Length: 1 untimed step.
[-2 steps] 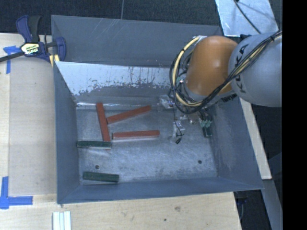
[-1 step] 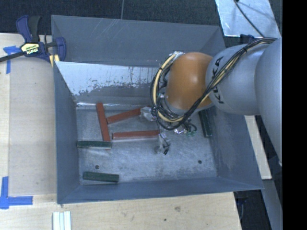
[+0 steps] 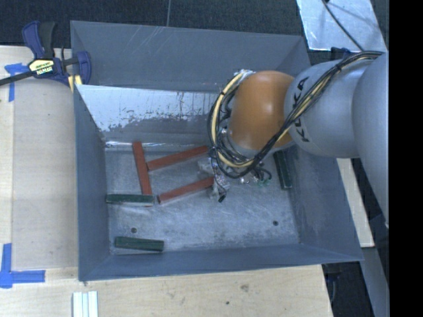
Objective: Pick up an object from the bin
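My gripper (image 3: 220, 189) hangs low in the middle of the bin, mostly hidden under the arm's orange cover. Its tip sits at the right end of a red-brown bar (image 3: 185, 191) lying slantwise on the floor. A second red-brown bar (image 3: 177, 157) lies just above it, running up towards the gripper. A third red-brown bar (image 3: 140, 168) stands nearly upright in the picture, to the left of both. Whether the gripper touches the lower bar I cannot tell.
A dark green bar (image 3: 129, 199) lies at the foot of the left red-brown bar. Another dark green bar (image 3: 139, 244) rests near the front left corner. A third dark green bar (image 3: 283, 169) lies to the right, beside the arm.
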{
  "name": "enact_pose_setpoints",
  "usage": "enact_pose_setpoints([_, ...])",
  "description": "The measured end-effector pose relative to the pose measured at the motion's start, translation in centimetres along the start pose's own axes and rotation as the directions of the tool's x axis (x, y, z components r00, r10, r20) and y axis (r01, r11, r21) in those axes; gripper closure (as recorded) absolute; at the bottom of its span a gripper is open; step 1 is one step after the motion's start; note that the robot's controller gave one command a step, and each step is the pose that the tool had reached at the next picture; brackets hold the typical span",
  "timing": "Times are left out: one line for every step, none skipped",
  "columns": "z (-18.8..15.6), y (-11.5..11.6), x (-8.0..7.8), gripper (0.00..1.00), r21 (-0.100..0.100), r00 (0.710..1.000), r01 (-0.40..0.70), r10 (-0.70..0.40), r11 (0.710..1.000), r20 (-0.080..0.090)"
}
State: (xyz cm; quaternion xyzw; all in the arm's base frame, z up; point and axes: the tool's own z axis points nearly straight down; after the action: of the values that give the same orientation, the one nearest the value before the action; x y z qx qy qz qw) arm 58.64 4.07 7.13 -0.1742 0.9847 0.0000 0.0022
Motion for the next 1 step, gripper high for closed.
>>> enact_pose_setpoints([0.0,0.01,0.0,1.0,0.0,1.0,0.001,-0.001,1.0,0.0])
